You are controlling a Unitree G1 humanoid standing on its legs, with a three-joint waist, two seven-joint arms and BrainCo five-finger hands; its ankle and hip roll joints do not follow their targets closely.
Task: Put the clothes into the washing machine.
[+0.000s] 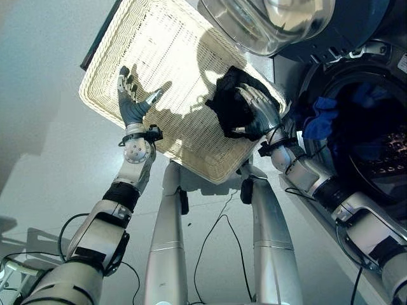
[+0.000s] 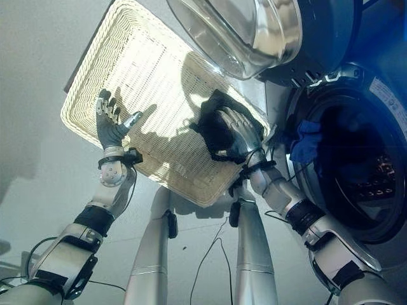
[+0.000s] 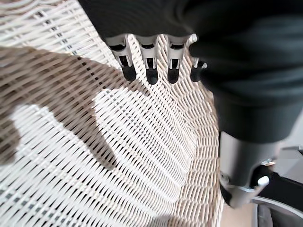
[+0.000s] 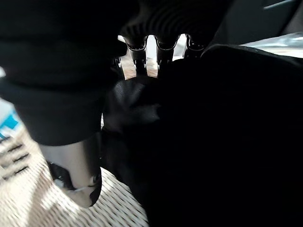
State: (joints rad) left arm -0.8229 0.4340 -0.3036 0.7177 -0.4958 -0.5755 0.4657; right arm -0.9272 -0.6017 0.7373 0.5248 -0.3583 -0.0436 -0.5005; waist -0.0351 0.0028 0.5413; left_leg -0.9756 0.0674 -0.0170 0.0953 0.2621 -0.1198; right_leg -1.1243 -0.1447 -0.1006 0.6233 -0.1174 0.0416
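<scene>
A black garment (image 1: 230, 108) lies bunched in the near right corner of a white wicker basket (image 1: 172, 51). My right hand (image 1: 262, 113) rests on top of it, fingers spread open over the cloth and thumb held out. In the right wrist view the fingers (image 4: 137, 59) reach over the dark cloth (image 4: 213, 142). Over the basket's left part my left hand (image 1: 131, 101) is held open with straight fingers (image 3: 149, 71) and grasps nothing. The washing machine's drum (image 1: 372, 136) gapes just right of the basket, with a blue cloth (image 1: 319, 117) at its mouth.
The machine's round glass door (image 1: 267, 22) stands swung open above the basket's far right corner. Pale floor (image 1: 38, 127) spreads to the left of the basket. The basket's woven bottom (image 3: 94, 165) lies bare under the left hand.
</scene>
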